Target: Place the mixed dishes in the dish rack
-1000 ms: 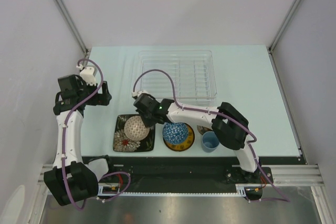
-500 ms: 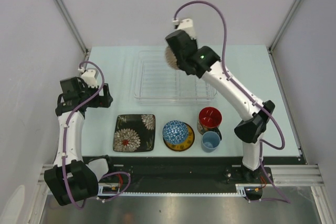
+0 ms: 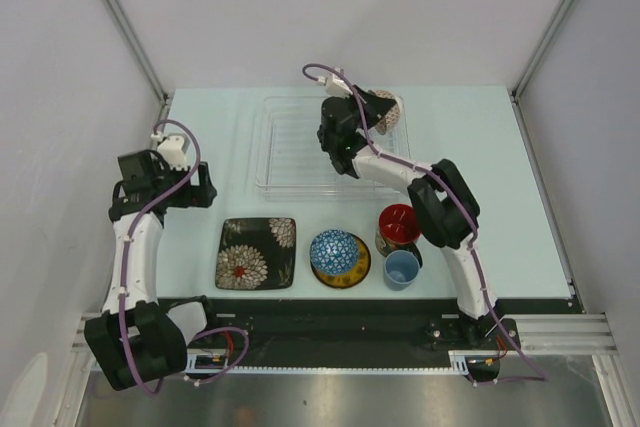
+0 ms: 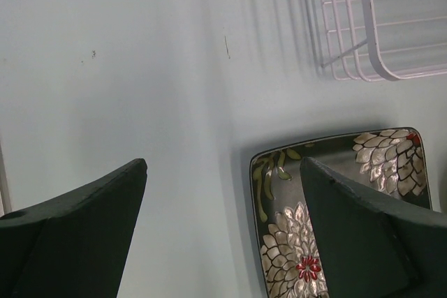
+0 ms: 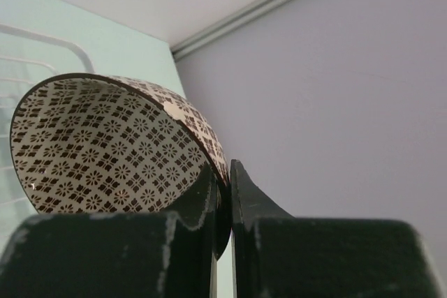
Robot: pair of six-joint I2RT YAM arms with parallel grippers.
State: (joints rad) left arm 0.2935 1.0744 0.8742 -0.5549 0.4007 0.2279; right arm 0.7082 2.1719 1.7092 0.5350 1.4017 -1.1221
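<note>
Cream-pink patterned bowl [image 5: 112, 144] is pinched by its rim in the right gripper [image 5: 225, 193], fingers nearly closed on the wall. Bowl is tipped on its side at the far right corner of the dish rack [image 3: 292, 147]; can't tell if it touches. Left gripper [image 4: 223, 165] is wide open and empty over the table [image 4: 140, 68], near the black square floral plate [image 4: 279, 235]. Blue patterned bowl [image 3: 335, 250] sits on the yellow round saucer [image 3: 345, 280]. Dark mug with red inside [image 3: 399, 219] and small light-blue cup [image 3: 401, 269] are just beside.
</note>
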